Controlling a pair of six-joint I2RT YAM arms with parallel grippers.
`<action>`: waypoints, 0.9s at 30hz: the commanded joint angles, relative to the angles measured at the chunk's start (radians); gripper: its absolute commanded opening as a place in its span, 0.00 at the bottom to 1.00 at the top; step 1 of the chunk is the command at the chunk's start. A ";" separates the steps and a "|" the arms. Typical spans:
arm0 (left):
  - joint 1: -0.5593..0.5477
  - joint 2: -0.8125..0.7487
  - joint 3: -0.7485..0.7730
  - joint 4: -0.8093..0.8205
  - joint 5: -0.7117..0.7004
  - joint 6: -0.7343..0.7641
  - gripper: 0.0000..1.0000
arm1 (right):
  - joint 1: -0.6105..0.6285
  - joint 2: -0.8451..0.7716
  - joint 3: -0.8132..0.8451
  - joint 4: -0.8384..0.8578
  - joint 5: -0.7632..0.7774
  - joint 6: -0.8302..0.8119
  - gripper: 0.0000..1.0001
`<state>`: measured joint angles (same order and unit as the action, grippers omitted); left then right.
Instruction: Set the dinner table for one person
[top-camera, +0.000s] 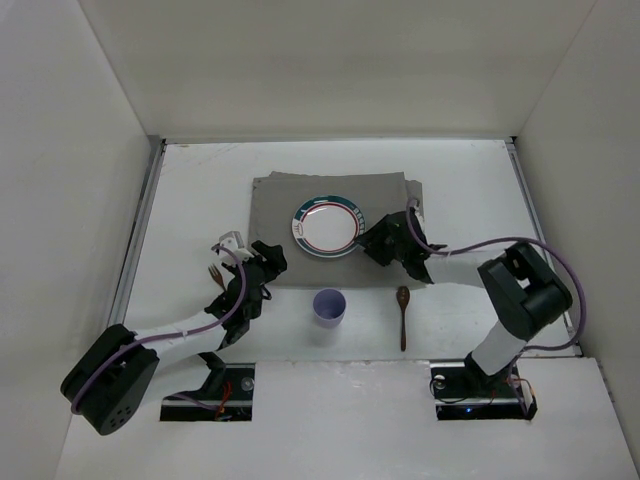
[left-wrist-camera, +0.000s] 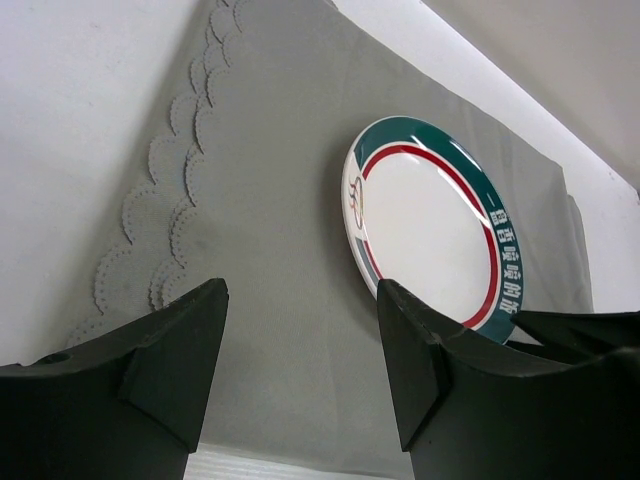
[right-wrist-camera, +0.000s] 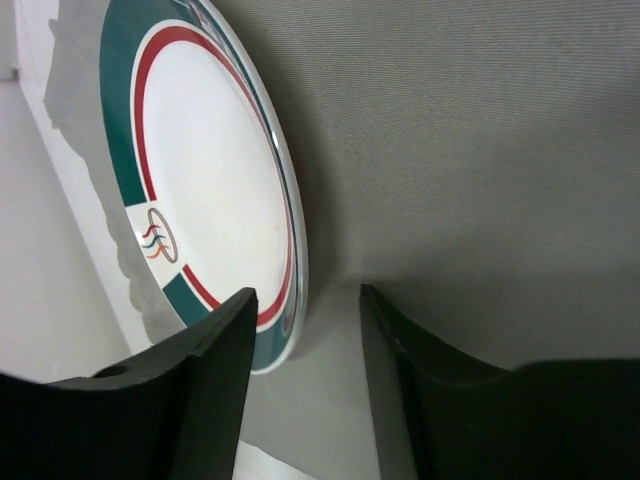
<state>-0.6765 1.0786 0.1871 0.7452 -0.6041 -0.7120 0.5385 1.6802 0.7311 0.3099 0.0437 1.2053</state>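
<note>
The white dinner table (top-camera: 200, 200) carries a grey cloth mat (top-camera: 280, 200) at its middle back. A white plate with a green and red rim (top-camera: 327, 226) lies on the mat. My left gripper (top-camera: 270, 254) is open and empty over the mat's near left corner; in the left wrist view (left-wrist-camera: 300, 292) the mat (left-wrist-camera: 280, 200) lies below it and the plate (left-wrist-camera: 425, 225) is ahead to the right. My right gripper (top-camera: 373, 243) is open at the plate's right edge; in the right wrist view (right-wrist-camera: 305, 296) the plate's rim (right-wrist-camera: 210, 170) lies just inside the left finger.
A lilac cup (top-camera: 329, 306) stands on the table in front of the mat. A wooden spoon (top-camera: 403, 315) lies to its right. A wooden fork (top-camera: 213, 275) lies beside my left arm. Metal rails run along the table's side edges, with white walls around.
</note>
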 joint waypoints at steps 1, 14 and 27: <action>0.004 0.000 0.000 0.057 -0.020 -0.007 0.59 | 0.018 -0.097 -0.018 -0.067 0.079 -0.058 0.55; -0.031 0.070 0.055 0.027 -0.002 0.017 0.17 | 0.269 -0.599 0.056 -0.469 0.160 -0.582 0.14; -0.042 0.029 0.048 0.002 -0.011 0.019 0.27 | 0.599 -0.426 0.186 -0.635 0.194 -0.696 0.64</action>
<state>-0.7181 1.1278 0.2161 0.7284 -0.5999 -0.7033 1.1118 1.2247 0.8967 -0.2939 0.2058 0.5449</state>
